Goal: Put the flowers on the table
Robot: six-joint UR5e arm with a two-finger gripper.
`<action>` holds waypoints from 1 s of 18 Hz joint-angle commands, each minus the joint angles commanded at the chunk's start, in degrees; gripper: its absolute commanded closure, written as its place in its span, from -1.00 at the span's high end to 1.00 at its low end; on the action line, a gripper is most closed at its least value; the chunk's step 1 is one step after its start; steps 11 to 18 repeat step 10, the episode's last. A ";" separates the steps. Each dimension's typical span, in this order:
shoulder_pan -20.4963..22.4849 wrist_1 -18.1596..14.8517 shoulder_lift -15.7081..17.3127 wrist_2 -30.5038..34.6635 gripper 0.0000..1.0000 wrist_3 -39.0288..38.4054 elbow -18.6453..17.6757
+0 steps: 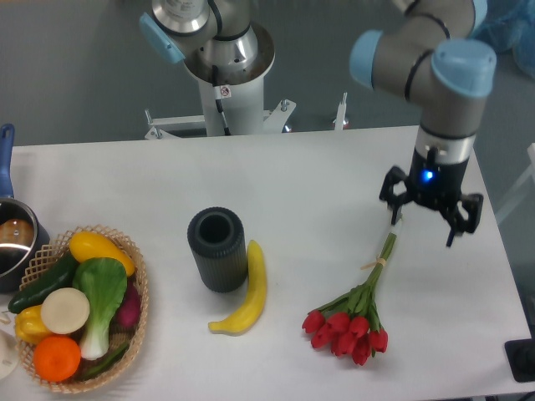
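Spread wide and gripping nothing, the black two-finger gripper [425,219] hangs well above the stem ends of the bouquet of red tulip buds with green tied stems [354,317], which lies flat on the large white matte tabletop [318,167], right of a yellow banana [247,291] and dark ribbed cylindrical vase [218,250].

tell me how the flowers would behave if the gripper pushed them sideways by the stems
The flowers would probably pivot rather than slide straight: the buds make a bulky end, the stems a thin one. The thin stems look bendy, so they may flex first. Being tied with string, they would likely move as one bunch on the table.
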 joint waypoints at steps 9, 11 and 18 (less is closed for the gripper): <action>1.93 -0.71 2.74 0.72 1.00 2.66 -2.37; 2.02 -0.63 2.74 0.72 1.00 2.66 -2.55; 2.02 -0.63 2.74 0.72 1.00 2.66 -2.55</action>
